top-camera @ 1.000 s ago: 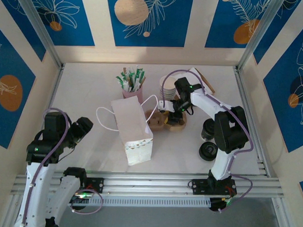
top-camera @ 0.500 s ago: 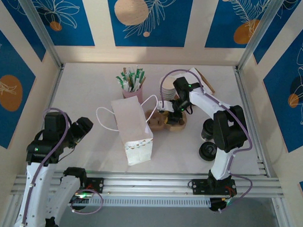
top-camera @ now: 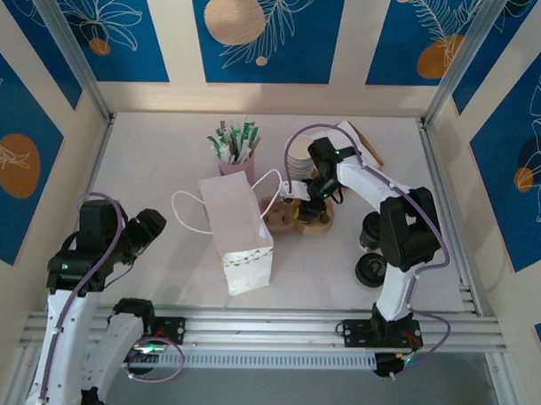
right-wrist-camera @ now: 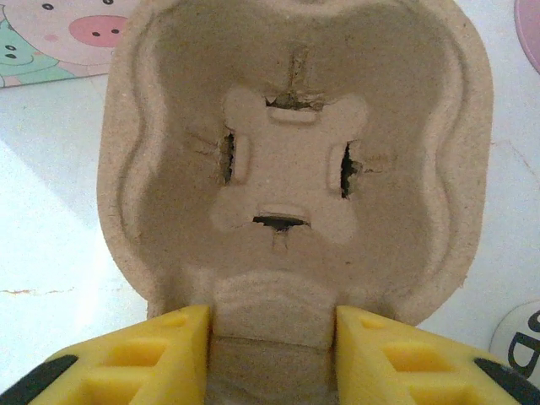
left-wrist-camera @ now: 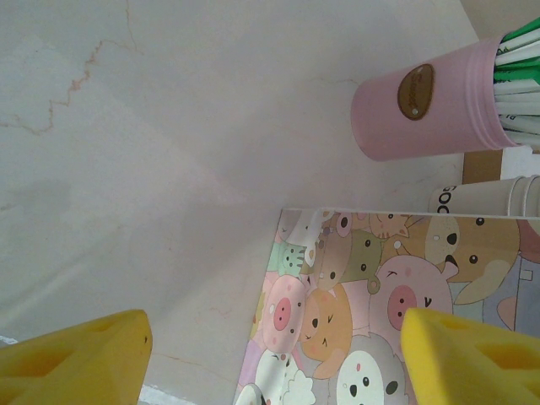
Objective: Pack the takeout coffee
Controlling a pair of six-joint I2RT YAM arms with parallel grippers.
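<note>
Nearest me, the left pincer (top-camera: 148,225) hangs by the near-left corner of the tabletop (top-camera: 157,154), jaws wide, nothing btwn them. It's well apart from the job.

Next out is the bag (top-camera: 238,230), standing upright. Its long axis runs near-to-far: mouth facing up, handles out at its left and right sides.

Just right of the bag's far half sits the carrier (right-wrist-camera: 291,160), a pulp two-cup tray, long axis roughly left-right, its left well just beside the bag. The right pincer (right-wrist-camera: 274,346) is on it from above. The wrist view has the raised middle ridge dead centre btwn the yellow fingers (right-wrist-camera: 181,359), w/ a pad against each flank. Jaws narrow, and it looks like a grip on that ridge, though I can't say how firm.

So the right arm has it, no contest. The thing that matters, I'd say: the bag's mouth is on top, left of the carrier, so the tray needs to go that way.

Lids (top-camera: 371,269) lie near-right of the carrier, cups (top-camera: 299,155) just beyond it, and the stick cup (top-camera: 237,164) is farthest, behind the bag.
</note>
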